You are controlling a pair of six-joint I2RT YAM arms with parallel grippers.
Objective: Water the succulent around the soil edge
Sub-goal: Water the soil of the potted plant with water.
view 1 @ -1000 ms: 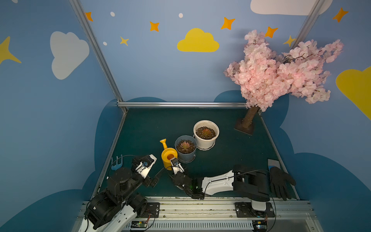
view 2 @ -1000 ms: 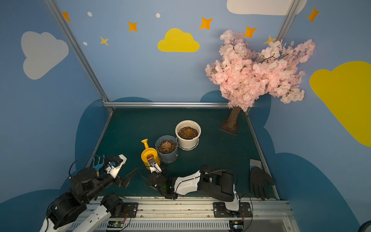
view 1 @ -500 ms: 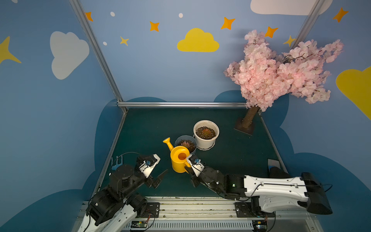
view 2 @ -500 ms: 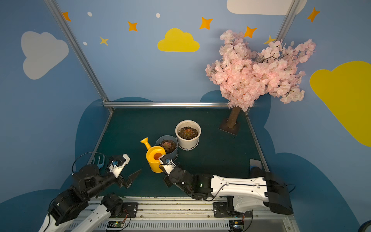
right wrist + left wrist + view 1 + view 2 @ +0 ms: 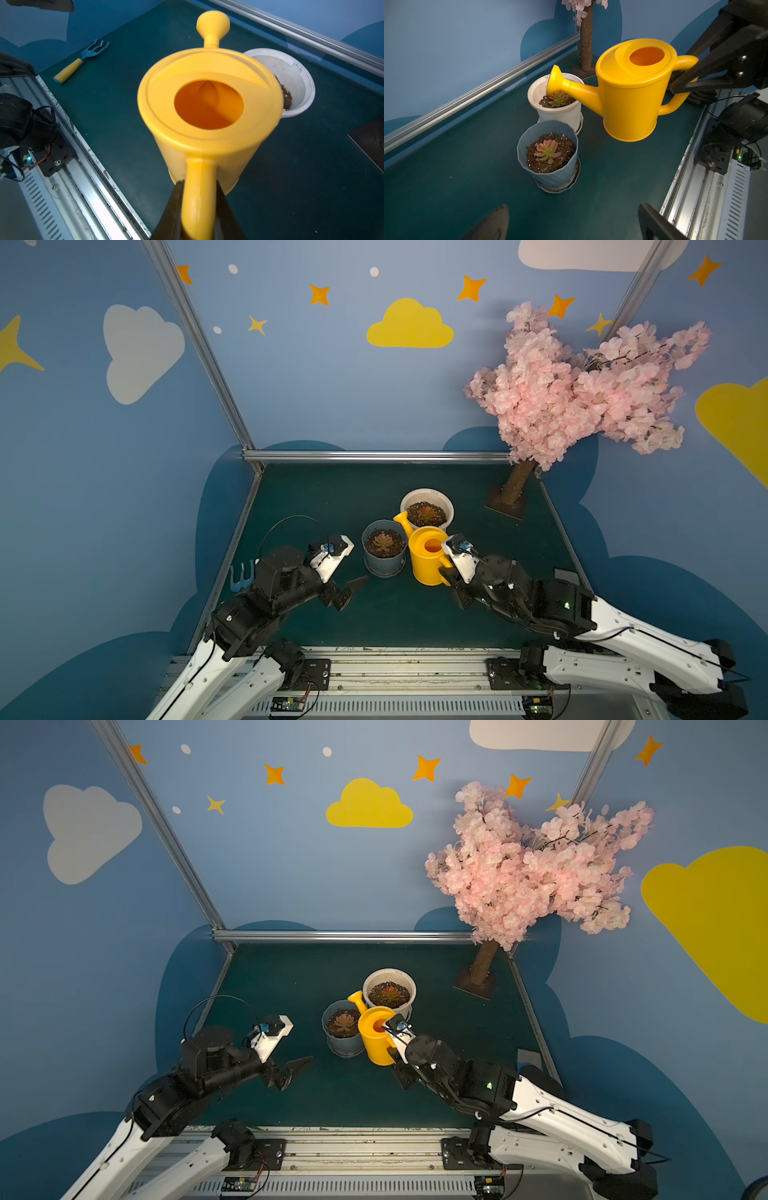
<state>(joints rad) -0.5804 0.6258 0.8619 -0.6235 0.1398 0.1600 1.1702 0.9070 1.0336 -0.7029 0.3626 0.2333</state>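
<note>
Stretching low across the near right of the dark green, felt-like mat (image 5: 415,626), the right arm keeps its white links nearly level and its black wrist angled toward the pots. The right gripper (image 5: 199,193) is clamped on the looped handle of the smooth, glossy yellow plastic watering can (image 5: 428,564), with one black finger on each side. The cylindrical can hangs clear of the mat, close to upright. Its flared spout rose points away from the robot and sits at the near-left rim of the round white plastic pot (image 5: 560,116), between that pot and the faceted blue-grey plastic pot (image 5: 550,172).

The two pots stand just beside each other on saucers. Each holds dark crumbly soil flecked with white grit and a small rosette succulent: a pink one (image 5: 547,151) in the blue-grey pot and a greener one (image 5: 557,99) in the white.

The left arm is folded at the near left, wrist tipped downward. The left gripper (image 5: 347,593) is empty, its wedge-shaped black fingers spread wide above the mat, apart from the blue-grey pot.

A blue-tined hand rake with a yellow handle (image 5: 81,60) lies flat near the mat's left edge. A pink artificial blossom tree (image 5: 573,398) with a rough brown trunk stands on a flat square base at the far right.
</note>
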